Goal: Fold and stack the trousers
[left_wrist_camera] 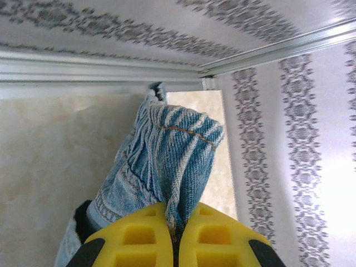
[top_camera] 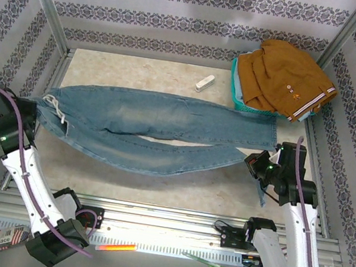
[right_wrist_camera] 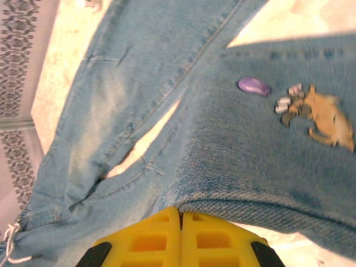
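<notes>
Left tool point(left_wrist_camera: 177, 223) and right tool point(right_wrist_camera: 181, 220) each clench the trousers point(top_camera: 158, 127), clothes pile point(top_camera: 281, 79) behind.

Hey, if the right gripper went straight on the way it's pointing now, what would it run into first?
The trousers. The right gripper is shut on an edge of the denim, and more of that cloth lies right ahead of its tips, so it would probably push into the leg first.

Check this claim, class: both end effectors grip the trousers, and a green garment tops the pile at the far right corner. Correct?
No. The top garment is orange-brown, not green, as the top external view shows; the rest holds.
</notes>
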`<state>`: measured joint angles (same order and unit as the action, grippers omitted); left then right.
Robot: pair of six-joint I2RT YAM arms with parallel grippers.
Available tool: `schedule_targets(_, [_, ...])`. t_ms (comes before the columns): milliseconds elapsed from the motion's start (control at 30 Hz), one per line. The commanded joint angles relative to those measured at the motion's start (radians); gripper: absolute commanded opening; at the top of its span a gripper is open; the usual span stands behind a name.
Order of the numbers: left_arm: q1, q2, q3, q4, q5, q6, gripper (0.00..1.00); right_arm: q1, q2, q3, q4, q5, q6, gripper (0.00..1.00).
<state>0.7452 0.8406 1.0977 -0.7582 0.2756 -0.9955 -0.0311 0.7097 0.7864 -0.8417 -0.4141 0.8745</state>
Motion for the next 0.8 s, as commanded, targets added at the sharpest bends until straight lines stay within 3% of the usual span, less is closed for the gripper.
schedule_targets(0, [-0.004,-0.010,0.102,-0.107,-0.062,0.061,0.00,-0.004,-0.079,0.065,-0.110,-0.028,-0.058,0.00])
schedule_targets(233, [-0.010,0.020,0.191,-0.155,-0.100,0.128,0.00,-0.006,-0.220,0.142,-0.336,0.005,-0.133,0.00])
schedule_targets(367, [-0.015,0.048,0.169,-0.116,-0.105,0.141,0.00,-0.007,-0.221,0.133,-0.333,0.027,-0.149,0.00])
schedule_targets(500, [-0.014,0.146,0.155,-0.021,-0.103,0.140,0.00,-0.010,-0.090,0.129,-0.227,0.062,-0.200,0.00])
schedule_targets(767, [-0.014,0.414,0.265,0.121,-0.105,0.134,0.00,-0.020,0.350,0.244,0.006,0.122,-0.327,0.00])
